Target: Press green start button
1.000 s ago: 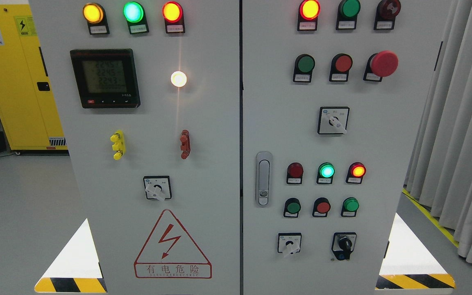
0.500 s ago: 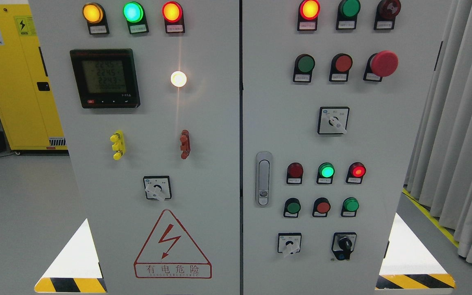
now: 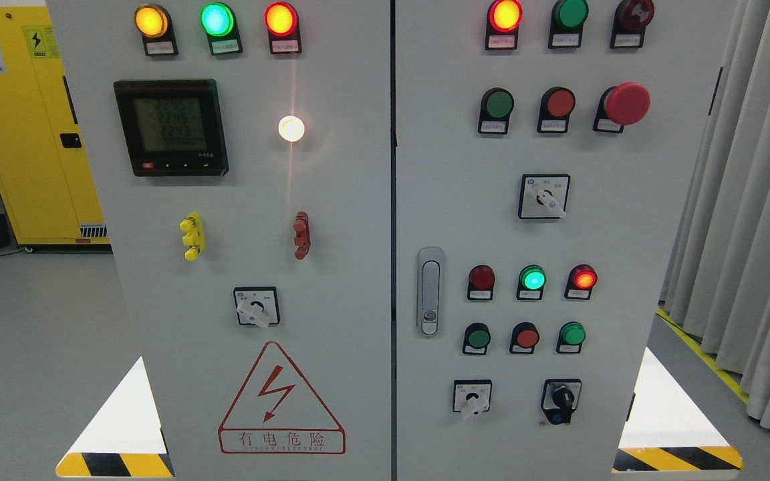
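A grey electrical cabinet fills the head view, with a left door and a right door. The right door carries green push buttons: one in the upper row, and two in the lower row, at the left and at the right. Red push buttons sit beside them. A lit green lamp glows above the lower row. Neither of my hands is in view.
A red mushroom stop button sticks out at the upper right. Rotary switches and a door handle are on the right door. A meter is on the left door. A yellow cabinet stands at left, curtains at right.
The lower lamps on the right door flicker slightly in brightness. Nothing in view has moved.
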